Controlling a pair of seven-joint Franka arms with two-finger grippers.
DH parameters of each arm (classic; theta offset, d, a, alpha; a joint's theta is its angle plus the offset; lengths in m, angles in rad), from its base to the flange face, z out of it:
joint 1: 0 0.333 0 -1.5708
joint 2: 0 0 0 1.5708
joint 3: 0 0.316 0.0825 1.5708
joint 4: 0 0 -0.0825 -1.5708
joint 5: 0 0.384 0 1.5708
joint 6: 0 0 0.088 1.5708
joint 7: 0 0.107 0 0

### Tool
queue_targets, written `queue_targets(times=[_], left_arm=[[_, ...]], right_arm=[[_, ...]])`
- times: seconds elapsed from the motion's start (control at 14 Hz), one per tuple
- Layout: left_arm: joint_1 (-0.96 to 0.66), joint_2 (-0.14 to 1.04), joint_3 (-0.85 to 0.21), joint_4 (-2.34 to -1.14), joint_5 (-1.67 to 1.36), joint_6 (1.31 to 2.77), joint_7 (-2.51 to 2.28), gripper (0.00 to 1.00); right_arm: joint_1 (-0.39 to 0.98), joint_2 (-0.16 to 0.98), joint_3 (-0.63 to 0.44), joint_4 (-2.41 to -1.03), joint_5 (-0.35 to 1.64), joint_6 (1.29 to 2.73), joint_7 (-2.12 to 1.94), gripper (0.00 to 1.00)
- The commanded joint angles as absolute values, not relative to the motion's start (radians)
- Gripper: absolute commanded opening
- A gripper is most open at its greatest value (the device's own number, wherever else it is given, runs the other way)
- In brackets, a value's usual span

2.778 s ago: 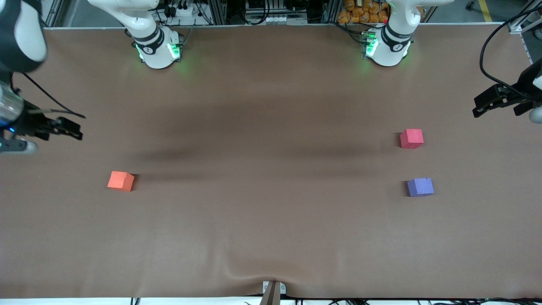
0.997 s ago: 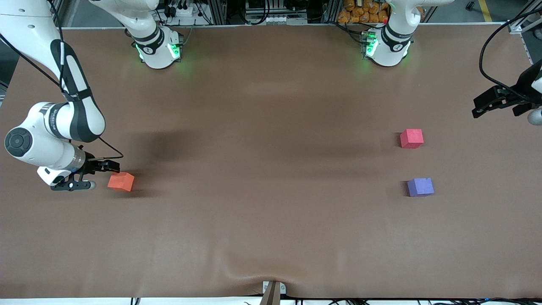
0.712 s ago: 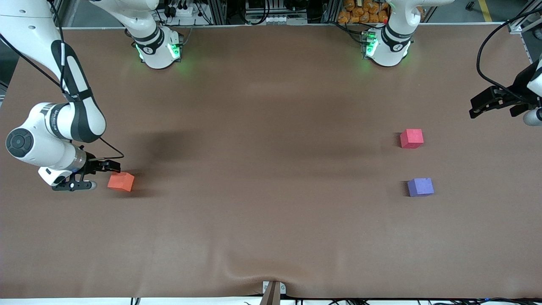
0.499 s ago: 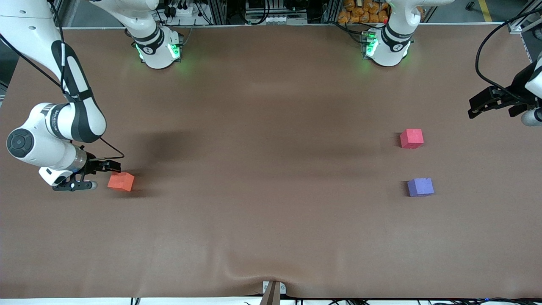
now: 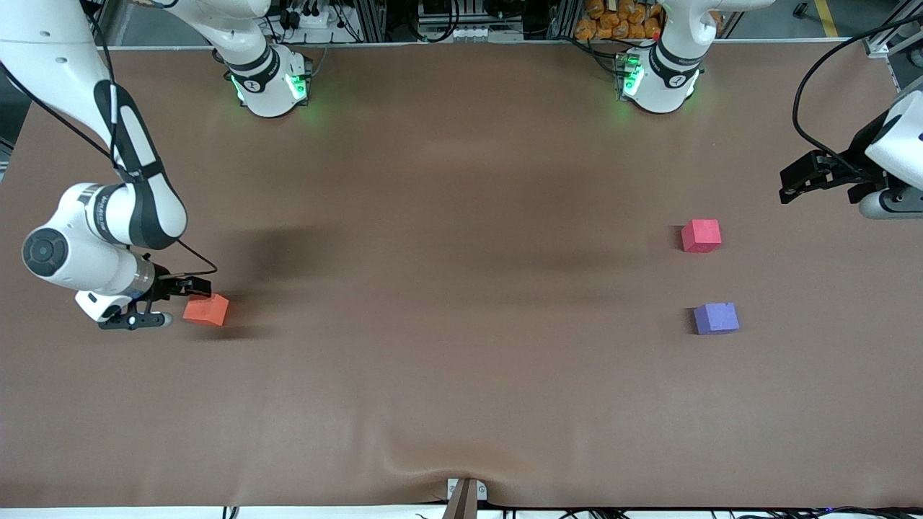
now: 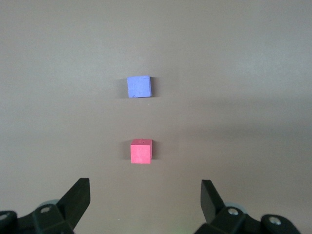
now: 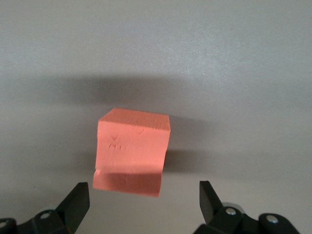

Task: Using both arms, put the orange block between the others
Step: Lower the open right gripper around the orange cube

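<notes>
The orange block (image 5: 206,309) (image 7: 132,152) lies on the table toward the right arm's end. My right gripper (image 5: 189,290) (image 7: 144,204) hangs low just beside it, open, with the block ahead of its fingertips and not between them. The others lie toward the left arm's end: a pinkish-red cube (image 5: 701,236) (image 6: 141,151) and, nearer the front camera, a blue-purple cube (image 5: 716,318) (image 6: 139,87). A gap separates them. My left gripper (image 5: 793,186) (image 6: 145,202) is open and empty, in the air over the table's end, pointing toward the two cubes.
The brown table cover (image 5: 461,324) has a wrinkle at its front edge, near a small bracket (image 5: 465,494). Both arm bases (image 5: 270,83) (image 5: 656,79) stand along the table's edge away from the front camera.
The right gripper has crept closer to the orange block. The left gripper has shifted a little toward the two cubes. No block has moved.
</notes>
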State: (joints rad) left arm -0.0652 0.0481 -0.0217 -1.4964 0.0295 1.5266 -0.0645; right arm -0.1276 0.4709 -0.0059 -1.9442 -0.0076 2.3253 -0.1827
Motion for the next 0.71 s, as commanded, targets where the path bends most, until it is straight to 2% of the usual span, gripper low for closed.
queue_targets(times=[0.0,0.64], left_arm=[[-0.067,0.051,-0.021,-1.483,0.025,1.514,-0.06,1.0],[-0.051,0.031,-0.015,-1.479,0.028,1.514,-0.044,1.0]], right_arm=[[-0.121,0.538,0.003,-1.894,-0.009,2.347,-0.184,1.0],[-0.098,0.574,0.002,-1.891,0.032,2.385,-0.184,1.0]])
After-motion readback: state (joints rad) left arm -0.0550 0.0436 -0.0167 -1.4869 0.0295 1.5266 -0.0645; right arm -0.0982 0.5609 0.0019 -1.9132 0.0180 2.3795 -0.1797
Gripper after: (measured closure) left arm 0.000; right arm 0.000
